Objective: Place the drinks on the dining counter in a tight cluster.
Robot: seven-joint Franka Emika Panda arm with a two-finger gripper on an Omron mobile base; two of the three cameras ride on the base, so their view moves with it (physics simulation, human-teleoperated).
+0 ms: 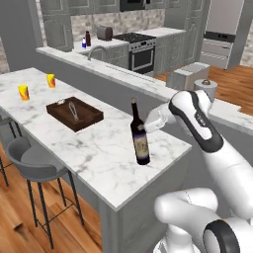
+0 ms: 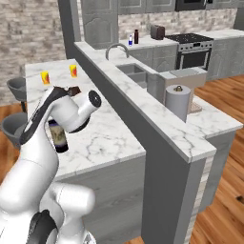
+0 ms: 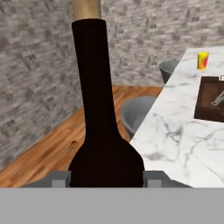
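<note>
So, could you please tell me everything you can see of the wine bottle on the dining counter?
The wine bottle is tall and dark, seemingly glass, with a slim neck, a tan top and a pale label on its body. It stands upright on the white marble dining counter, near the corner closest to the robot, right of the brown tray. In the hand view the claw sits level with its shoulder, a finger on each side; whether the fingers press it cannot be told.
</note>
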